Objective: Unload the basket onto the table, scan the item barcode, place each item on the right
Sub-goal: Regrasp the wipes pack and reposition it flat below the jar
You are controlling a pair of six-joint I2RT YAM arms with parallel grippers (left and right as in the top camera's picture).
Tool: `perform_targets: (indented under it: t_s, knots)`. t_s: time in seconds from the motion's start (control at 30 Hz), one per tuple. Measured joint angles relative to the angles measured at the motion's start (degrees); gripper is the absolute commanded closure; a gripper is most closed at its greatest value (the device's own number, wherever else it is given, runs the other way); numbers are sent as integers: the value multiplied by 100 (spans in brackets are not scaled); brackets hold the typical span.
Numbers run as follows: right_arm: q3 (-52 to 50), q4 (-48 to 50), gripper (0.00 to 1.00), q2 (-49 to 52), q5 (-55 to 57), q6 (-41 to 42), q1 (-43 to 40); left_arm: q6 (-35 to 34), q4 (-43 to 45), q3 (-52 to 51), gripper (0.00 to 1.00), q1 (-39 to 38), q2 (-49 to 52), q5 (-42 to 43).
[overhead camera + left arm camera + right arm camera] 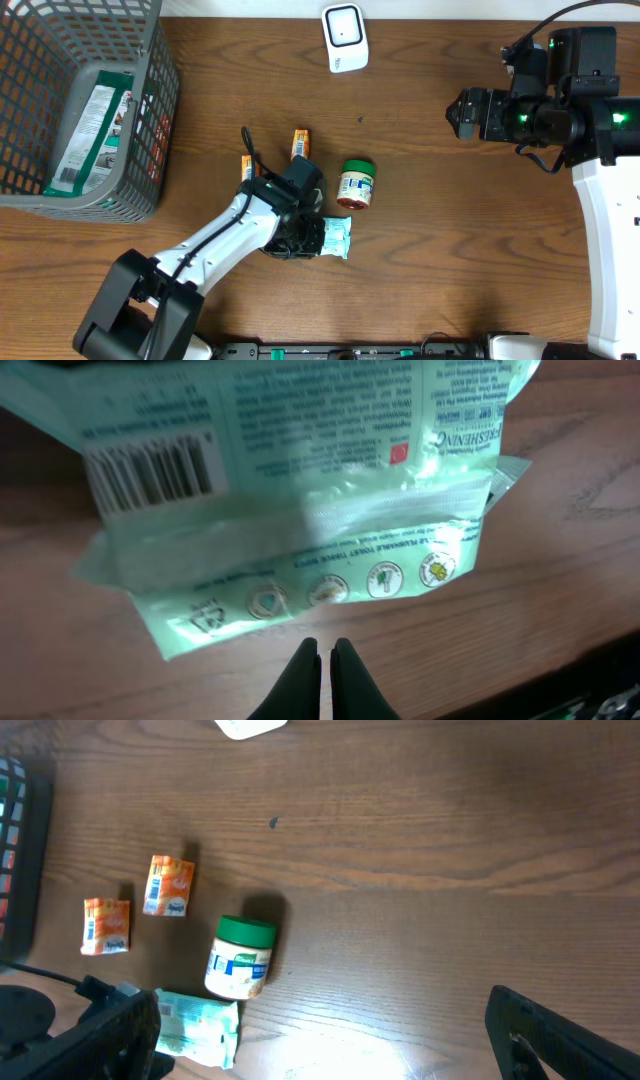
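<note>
Your green wipes pack (338, 238) lies flat on the table (450, 270), low in the middle, with its barcode (150, 472) on the upward face and plain to read from the left wrist view. The left tool (325, 648) is clenched, its fingers pressed together right at the pack's near edge. You can see nothing of the pack between them, so treat it as not grasped. The green-lidded jar (357, 183) stands just beside the pack, and two small orange boxes (300, 143) lie a little farther up. The white scanner (345, 38) sits at the far edge of the table, well apart from the pack, and no barcode is turned toward it. The right tool (458, 112) hangs released and empty off to the right. The grey basket (160, 120) on the left holds a green-and-white packet and something red. By my reading the scan is not yet done. You still have to get a hold on the pack, lift it, carry it up and show its code to the scanner.
</note>
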Motion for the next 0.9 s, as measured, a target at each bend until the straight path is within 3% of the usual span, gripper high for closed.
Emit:
perform_targets:
  t_s: [0.3, 0.6, 0.9]
  knots:
    - [0, 0, 1, 0, 0, 0, 0, -739, -39, -66, 92, -157, 0, -501]
    - [0, 0, 1, 0, 0, 0, 0, -953, 48, -420, 89, -160, 0, -595]
    - [0, 0, 1, 0, 0, 0, 0, -1075, 675, -662, 89, -122, 0, -717]
